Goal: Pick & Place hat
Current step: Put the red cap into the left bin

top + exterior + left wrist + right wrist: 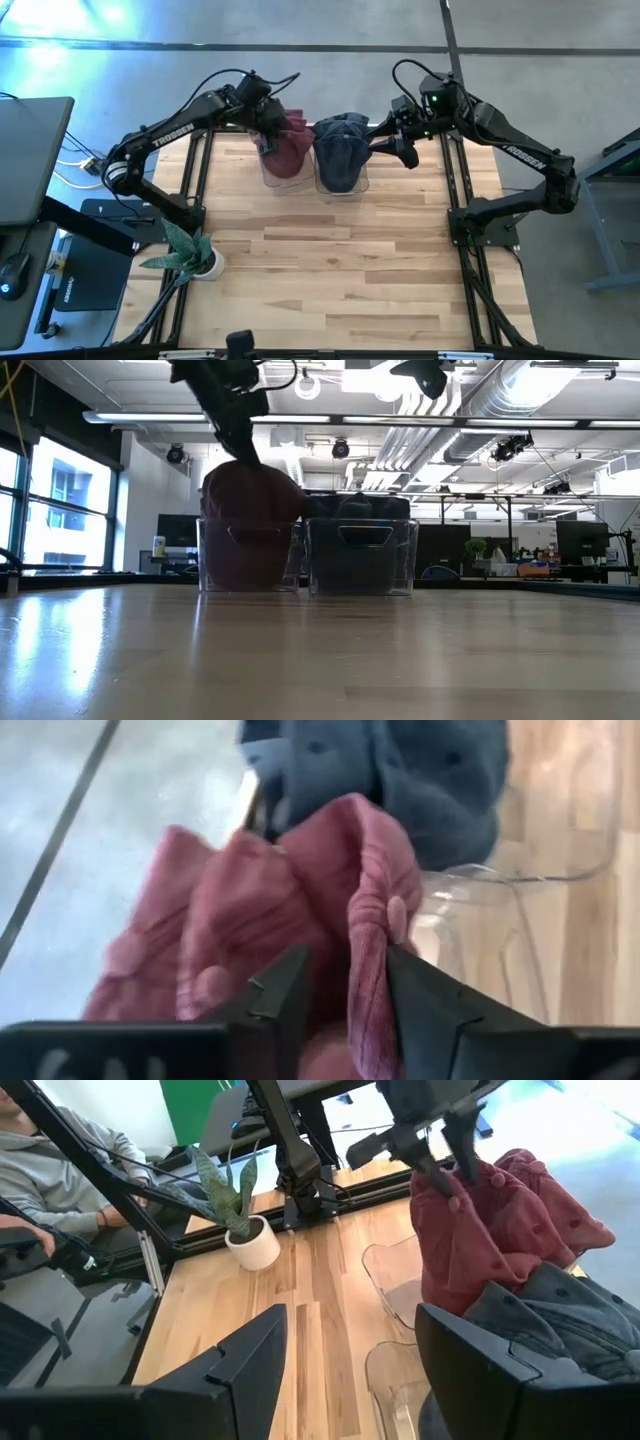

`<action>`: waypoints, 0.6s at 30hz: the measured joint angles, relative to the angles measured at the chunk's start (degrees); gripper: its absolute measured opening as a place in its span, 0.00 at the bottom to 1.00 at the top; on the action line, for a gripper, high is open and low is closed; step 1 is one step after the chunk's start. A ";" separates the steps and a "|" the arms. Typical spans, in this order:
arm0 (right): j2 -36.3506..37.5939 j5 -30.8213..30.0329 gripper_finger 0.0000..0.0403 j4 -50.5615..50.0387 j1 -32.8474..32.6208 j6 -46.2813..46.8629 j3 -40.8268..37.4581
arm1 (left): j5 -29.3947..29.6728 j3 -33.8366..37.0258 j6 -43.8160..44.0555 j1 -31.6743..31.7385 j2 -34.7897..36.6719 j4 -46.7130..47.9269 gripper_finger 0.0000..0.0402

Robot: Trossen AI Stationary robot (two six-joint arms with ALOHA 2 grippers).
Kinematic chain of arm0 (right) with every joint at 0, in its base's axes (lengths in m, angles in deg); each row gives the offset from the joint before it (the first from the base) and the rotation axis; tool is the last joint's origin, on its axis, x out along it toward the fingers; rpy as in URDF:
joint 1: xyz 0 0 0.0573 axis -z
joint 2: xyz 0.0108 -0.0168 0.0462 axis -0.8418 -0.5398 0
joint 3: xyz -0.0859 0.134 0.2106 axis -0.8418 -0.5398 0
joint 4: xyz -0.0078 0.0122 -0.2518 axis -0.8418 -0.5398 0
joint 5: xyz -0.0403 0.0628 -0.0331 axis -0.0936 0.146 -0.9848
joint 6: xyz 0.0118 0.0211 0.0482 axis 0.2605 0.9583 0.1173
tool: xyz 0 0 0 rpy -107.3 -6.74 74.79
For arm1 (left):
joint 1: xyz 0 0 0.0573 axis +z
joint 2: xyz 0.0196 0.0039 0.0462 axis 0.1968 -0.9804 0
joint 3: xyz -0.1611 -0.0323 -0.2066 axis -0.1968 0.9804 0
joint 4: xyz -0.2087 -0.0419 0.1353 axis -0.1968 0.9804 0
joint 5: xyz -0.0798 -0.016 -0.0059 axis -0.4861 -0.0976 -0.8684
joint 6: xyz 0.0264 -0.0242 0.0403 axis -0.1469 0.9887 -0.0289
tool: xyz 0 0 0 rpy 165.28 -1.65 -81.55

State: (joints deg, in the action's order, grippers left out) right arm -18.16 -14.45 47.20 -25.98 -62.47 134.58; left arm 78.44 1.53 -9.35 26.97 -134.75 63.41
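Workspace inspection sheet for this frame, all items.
Surface: wooden table, bare in the middle.
Job's things: red hat in the left clear bin; blue hat in the right clear bin.
Clutter: potted plant.
Grippers: left gripper around a fold of the red hat; right gripper open beside the blue hat.
Cables: white cables off the table's left.
Surroundings: person seated beyond the table.

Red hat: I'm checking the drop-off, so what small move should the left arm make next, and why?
Probably open the left end effector wider and lift away. The red hat already sits in its clear bin beside the blue hat, yet a fold of it lies between the fingers.
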 joint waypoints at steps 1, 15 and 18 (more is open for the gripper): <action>0.00 0.00 0.53 -0.01 0.00 0.19 0.00 | 0.06 0.00 0.59 0.41 0.00 -0.33 0.32; 0.00 0.17 0.54 -0.01 -0.02 0.22 0.00 | 4.15 -6.96 8.65 1.09 3.52 10.55 0.39; 0.00 0.17 0.54 -0.03 -0.02 -0.15 0.00 | -3.18 -7.93 12.57 -0.47 4.37 14.11 0.39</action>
State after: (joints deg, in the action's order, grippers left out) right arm -18.16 -14.27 47.17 -26.00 -62.62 134.58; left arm 75.26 -6.40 3.23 26.50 -130.38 77.52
